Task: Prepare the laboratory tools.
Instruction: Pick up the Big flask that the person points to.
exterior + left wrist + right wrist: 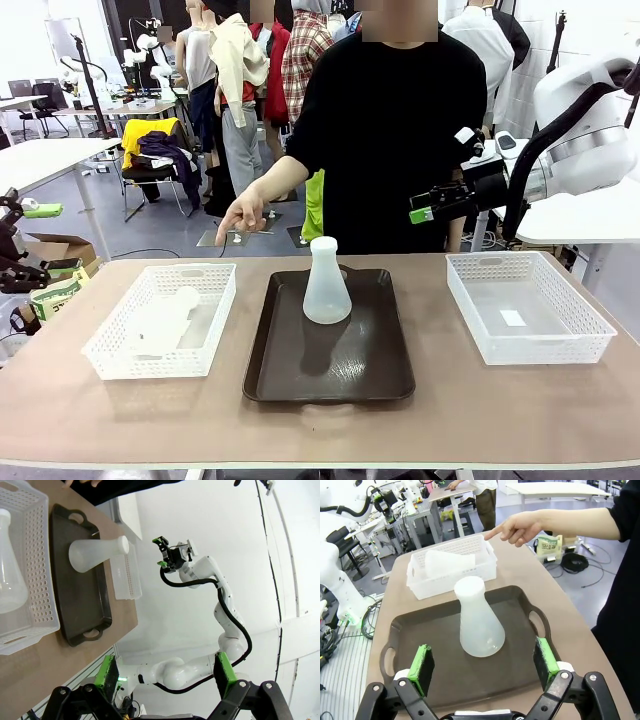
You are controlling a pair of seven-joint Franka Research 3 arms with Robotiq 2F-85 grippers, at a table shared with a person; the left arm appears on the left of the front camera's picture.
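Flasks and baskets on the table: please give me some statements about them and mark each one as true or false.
1. One translucent frosted-white conical flask stands upright on the dark brown rectangular tray. True.
2. The second frosted flask lies in the right white mesh basket. False: it lies in the left white mesh basket.
3. The person's hand points one finger toward the left basket. True.
4. The fingers of the right gripper are shut on the upright flask. False: they are open and apart from it.
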